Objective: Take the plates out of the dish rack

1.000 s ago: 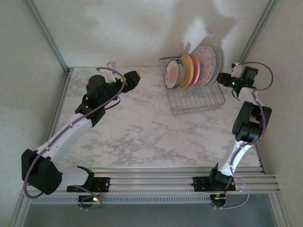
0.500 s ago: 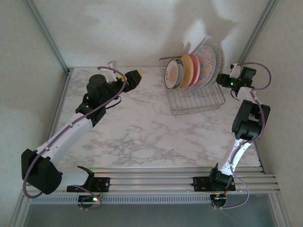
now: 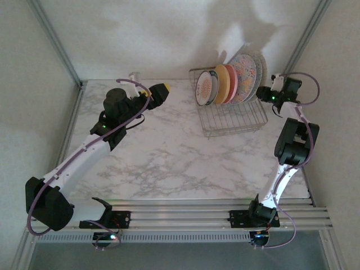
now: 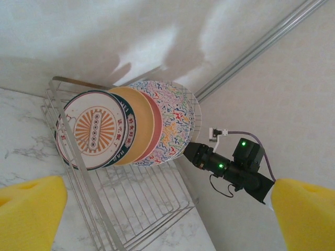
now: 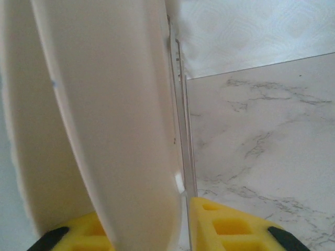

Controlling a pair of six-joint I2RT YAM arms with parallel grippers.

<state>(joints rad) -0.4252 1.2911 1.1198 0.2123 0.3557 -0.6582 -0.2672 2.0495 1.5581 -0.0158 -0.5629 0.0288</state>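
While the plates (image 3: 230,83) stand upright in the rack (image 3: 233,121) at the tabletop's (image 3: 169,152) 1 o'clock, the right end effector (image 3: 264,94) straddles one plate's rim; I cannot tell if it pinches. The left end effector (image 3: 159,90), at 11 o'clock, is spread wide.

Right wrist view: the pale plate (image 5: 120,104) runs off the top edge and the right claw (image 5: 157,232) is cropped at the bottom, so a firm pinch can't be judged. From above, rear plates (image 3: 261,64) mostly hide behind the floral plate (image 3: 245,70); left claw (image 4: 167,212) tips cropped at its own view's corners.
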